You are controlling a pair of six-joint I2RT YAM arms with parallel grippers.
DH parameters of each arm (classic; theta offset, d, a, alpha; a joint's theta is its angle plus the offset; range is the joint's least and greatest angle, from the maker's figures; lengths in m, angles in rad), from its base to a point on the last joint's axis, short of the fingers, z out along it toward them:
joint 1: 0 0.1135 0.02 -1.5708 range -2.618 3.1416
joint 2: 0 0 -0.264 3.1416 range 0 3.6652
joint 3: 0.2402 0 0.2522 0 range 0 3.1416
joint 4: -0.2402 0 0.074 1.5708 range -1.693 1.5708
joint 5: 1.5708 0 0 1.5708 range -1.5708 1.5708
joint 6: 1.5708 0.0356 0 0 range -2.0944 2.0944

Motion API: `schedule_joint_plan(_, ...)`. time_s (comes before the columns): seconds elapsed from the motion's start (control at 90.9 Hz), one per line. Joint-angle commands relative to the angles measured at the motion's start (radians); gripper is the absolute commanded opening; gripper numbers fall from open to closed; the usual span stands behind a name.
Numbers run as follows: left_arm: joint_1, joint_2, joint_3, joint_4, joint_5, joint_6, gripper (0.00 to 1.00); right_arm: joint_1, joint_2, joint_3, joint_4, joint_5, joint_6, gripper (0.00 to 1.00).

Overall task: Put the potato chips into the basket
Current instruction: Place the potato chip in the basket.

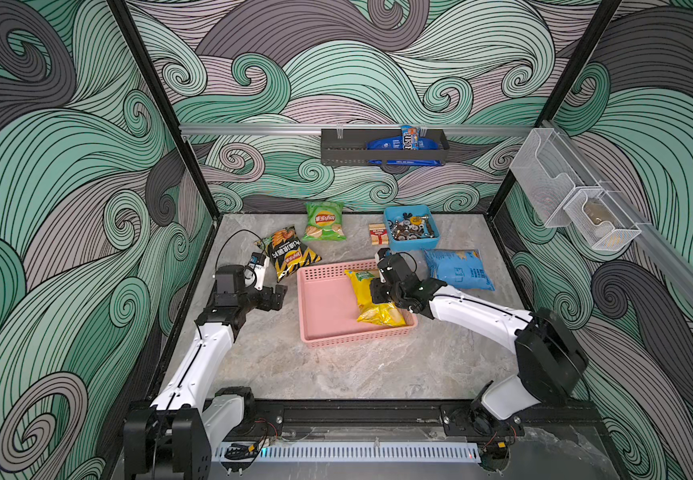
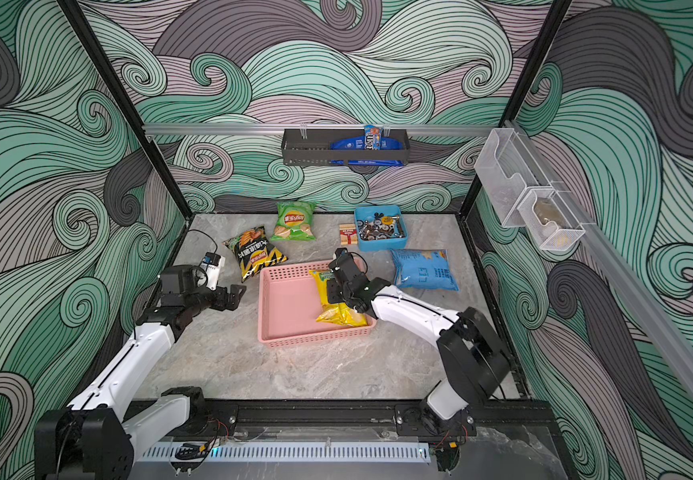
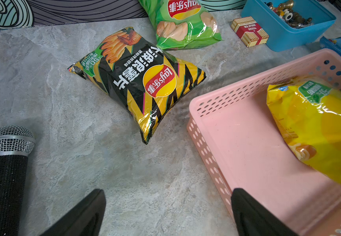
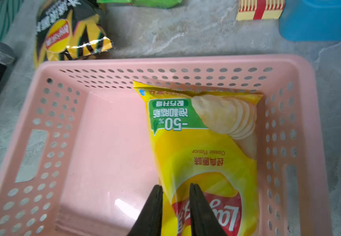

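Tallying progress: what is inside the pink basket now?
One yellow chip bag lies along one side of the pink basket; the remaining floor is bare. Anything beneath the bag is hidden.

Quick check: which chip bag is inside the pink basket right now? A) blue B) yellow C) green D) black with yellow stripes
B: the yellow bag lies inside the pink basket, while the green bag, the black-striped bag and the blue bag lie on the table outside it.
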Motion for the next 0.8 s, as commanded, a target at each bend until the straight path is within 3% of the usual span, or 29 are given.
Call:
schedule_joint_plan(0.0,0.011,0.0,-0.005,-0.001,0.016,0.019,0.99,-0.013,0.032,-0.023,0.053,-0.063,-0.007,0.28)
schedule_joint_plan(0.187,0.012,0.001,-0.005,-0.001,0.016,0.019,0.99,-0.016,0.032,-0.034,0.051,-0.063,-0.027,0.4)
schedule_joint_plan(0.319,0.012,0.0,-0.005,-0.003,0.016,0.019,0.98,-0.018,-0.081,-0.036,0.032,-0.057,-0.038,0.52)
schedule_joint_plan(0.374,0.012,-0.002,-0.005,-0.004,0.018,0.019,0.99,-0.027,-0.144,-0.033,0.019,-0.049,-0.043,0.63)
schedule_joint_plan(0.44,0.012,0.0,-0.004,-0.004,0.02,0.019,0.99,-0.055,-0.205,-0.03,0.001,-0.042,-0.055,0.65)
schedule_joint_plan(0.594,0.012,-0.001,-0.003,-0.006,0.022,0.019,0.99,-0.209,-0.278,-0.065,-0.024,-0.027,-0.057,0.65)
schedule_joint_plan(0.792,0.011,-0.002,-0.003,-0.006,0.024,0.02,0.99,-0.46,-0.231,-0.131,-0.027,-0.111,-0.022,0.65)
